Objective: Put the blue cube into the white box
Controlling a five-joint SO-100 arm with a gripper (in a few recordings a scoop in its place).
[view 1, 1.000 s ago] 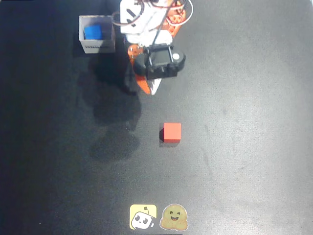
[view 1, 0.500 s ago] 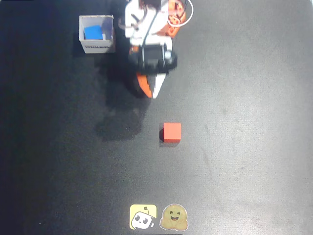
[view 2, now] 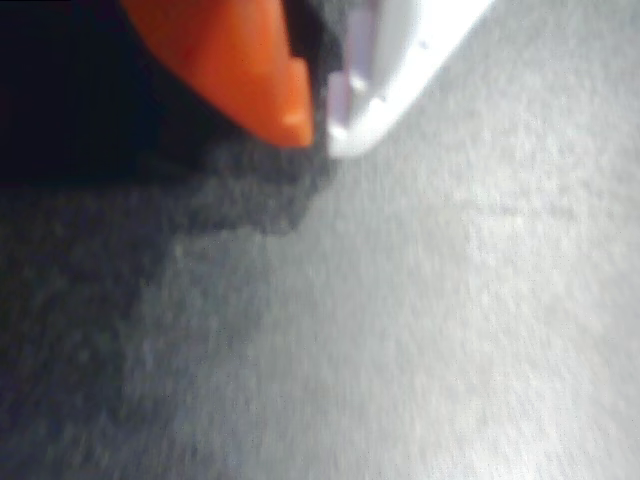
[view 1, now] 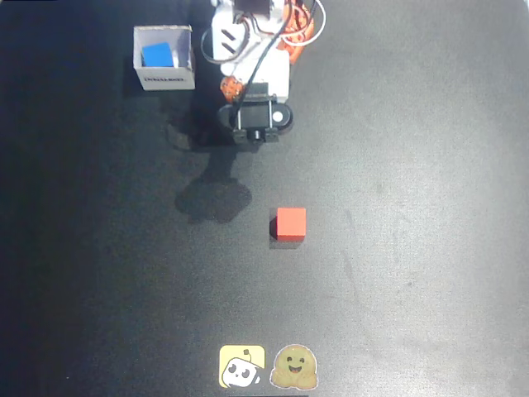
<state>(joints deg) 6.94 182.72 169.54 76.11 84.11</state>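
Fingers: in the wrist view we see the orange finger point(view 2: 255, 75) and the white finger point(view 2: 385, 85) with tips pressed together, nothing between them; we read the gripper point(view 2: 320, 125) as closed and empty.
Surface under fingers: bare dark table point(view 2: 450, 330), blurred, with the gripper's shadow to the left of the tips.
Arm: in the overhead view the arm point(view 1: 252, 74) sits just right of the white box point(view 1: 165, 78), folded near its base; the black wrist block points down-picture, away from the box.
Blue cube: we see the blue cube point(view 1: 157, 55) inside the white box, resting toward its left side, fully below the rim as far as we can tell.
White box: upright, printed side facing down-picture, near the arm base but apart from it.
Red cube: the red cube point(view 1: 291, 224) lies well below and right of the white box, untouched, apart from the arm.
Stickers: two stickers point(view 1: 269, 367) at the bottom edge, far from the white box.
Task status: we judge the placement done; the cube is in the box.
Risk 1: the arm is close beside the white box; a leftward swing could nudge or tip the thin-walled box and spill the cube.
Risk 2: a reach down-picture could knock the red cube; harmless to the task, but it changes the scene.
Risk 3: low fingertips could scrape the table on a fast move.
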